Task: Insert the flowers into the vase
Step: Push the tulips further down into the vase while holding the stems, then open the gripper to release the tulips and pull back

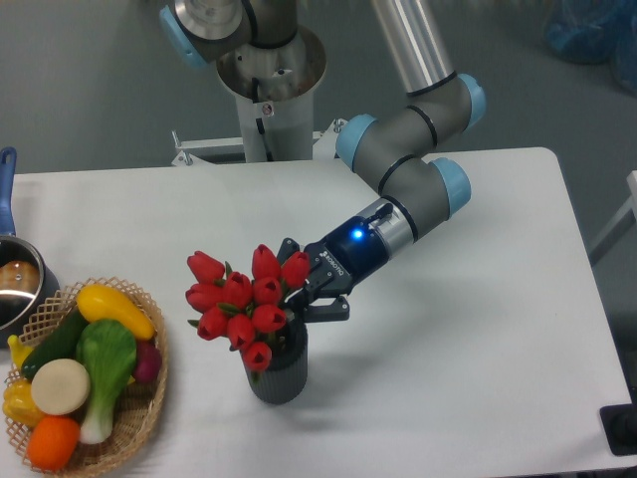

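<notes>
The flowers point(242, 303), a bunch of red tulip buds with green leaves, stand in the vase point(280, 374) with their stems down in its mouth and their heads leaning up and to the left. The vase is dark grey and ribbed and stands upright on the white table, near the front middle. My gripper point(307, 296) reaches in from the right, just above the vase's mouth, with its dark fingers point(331, 311) nearly closed at the bunch's right edge. The buds hide the fingertips, so I cannot tell whether they press on the stems.
A wicker basket point(149, 398) with colourful toy vegetables sits at the front left. A shiny metal pot point(18, 284) with a blue handle stands at the left edge. The arm's base point(269, 90) is at the back of the table.
</notes>
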Action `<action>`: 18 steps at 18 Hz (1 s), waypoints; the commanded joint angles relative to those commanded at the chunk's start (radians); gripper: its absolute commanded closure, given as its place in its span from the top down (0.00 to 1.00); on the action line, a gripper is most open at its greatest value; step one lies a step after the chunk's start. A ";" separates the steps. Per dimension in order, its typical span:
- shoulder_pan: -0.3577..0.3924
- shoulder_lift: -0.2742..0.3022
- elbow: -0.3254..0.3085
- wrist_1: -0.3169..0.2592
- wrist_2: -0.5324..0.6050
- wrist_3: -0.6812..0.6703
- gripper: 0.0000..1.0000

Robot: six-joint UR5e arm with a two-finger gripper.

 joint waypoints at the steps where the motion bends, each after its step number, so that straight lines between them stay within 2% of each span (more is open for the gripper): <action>1: 0.000 -0.008 0.003 0.000 0.000 0.005 0.20; 10: 0.006 -0.020 0.006 0.000 0.000 0.018 0.27; 11: 0.006 -0.020 0.006 0.000 0.000 0.020 0.30; 13: 0.015 -0.020 0.005 0.000 0.000 0.040 0.48; 18: 0.026 -0.020 0.000 0.000 -0.002 0.058 0.66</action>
